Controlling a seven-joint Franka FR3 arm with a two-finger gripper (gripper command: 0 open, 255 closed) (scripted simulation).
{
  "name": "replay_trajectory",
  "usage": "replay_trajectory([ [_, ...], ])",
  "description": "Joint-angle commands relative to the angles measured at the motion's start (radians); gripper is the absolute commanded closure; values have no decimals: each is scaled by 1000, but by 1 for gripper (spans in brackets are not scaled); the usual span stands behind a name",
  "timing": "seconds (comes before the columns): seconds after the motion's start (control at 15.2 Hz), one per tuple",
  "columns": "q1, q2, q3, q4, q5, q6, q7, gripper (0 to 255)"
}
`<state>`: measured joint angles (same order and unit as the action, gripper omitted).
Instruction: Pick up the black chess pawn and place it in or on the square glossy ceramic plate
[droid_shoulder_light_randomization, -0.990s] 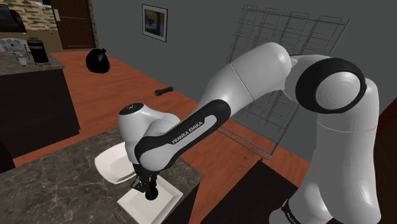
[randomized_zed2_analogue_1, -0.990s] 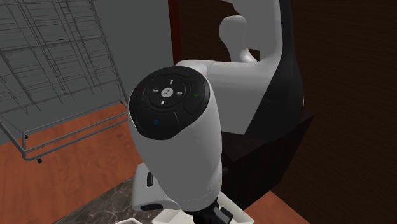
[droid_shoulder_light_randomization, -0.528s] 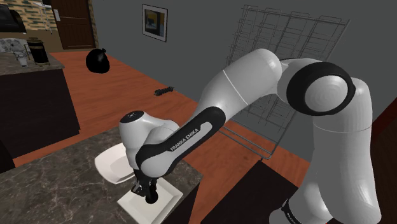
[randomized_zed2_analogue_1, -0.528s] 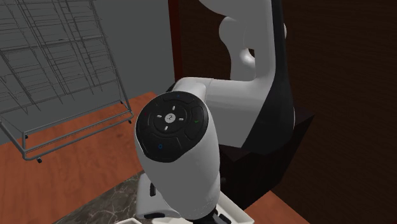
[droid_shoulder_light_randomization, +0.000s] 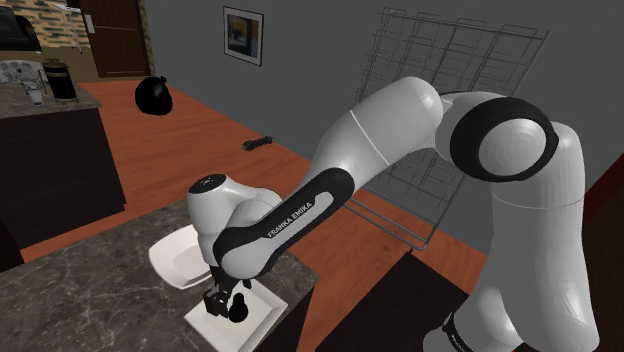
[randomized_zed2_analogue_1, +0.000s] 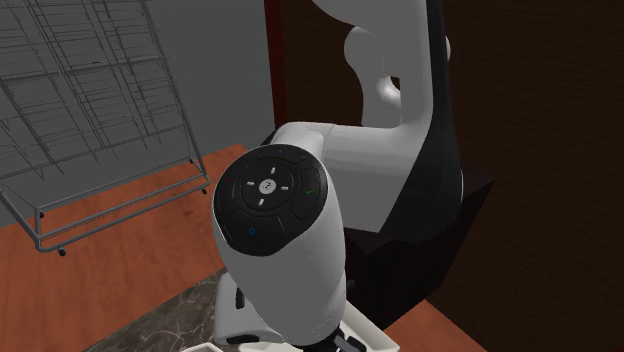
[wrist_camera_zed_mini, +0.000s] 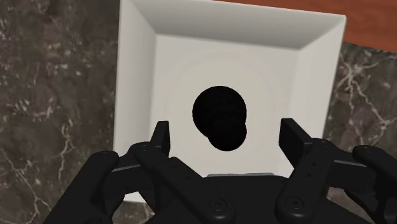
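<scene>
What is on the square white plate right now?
A black pawn sits at its centre, between the open jaws, untouched. The plate surface around the pawn is bare.

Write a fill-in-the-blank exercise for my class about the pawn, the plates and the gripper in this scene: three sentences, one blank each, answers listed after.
1. The black pawn rests on a white plate whose shape is ____.
2. The gripper hangs over the pawn with its fingers ____, not touching it.
3. In the shoulder view, beside that plate lies a second white plate whose shape is ____.
Missing words: square; open; squarish with rounded corners.
</scene>
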<state>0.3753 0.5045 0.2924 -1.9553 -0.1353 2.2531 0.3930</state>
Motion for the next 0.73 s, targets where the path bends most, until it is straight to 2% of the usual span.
replay_trajectory([
  [0.0, 0, 0, 0, 0, 0, 0, 0, 0],
  [0.13, 0, 0, 0, 0, 0, 0, 0, 0],
  [0.4, -10, -64, 15, 47, 25, -109, -16, 0],
  [0.66, -10, -64, 15, 47, 25, -109, -16, 0],
])
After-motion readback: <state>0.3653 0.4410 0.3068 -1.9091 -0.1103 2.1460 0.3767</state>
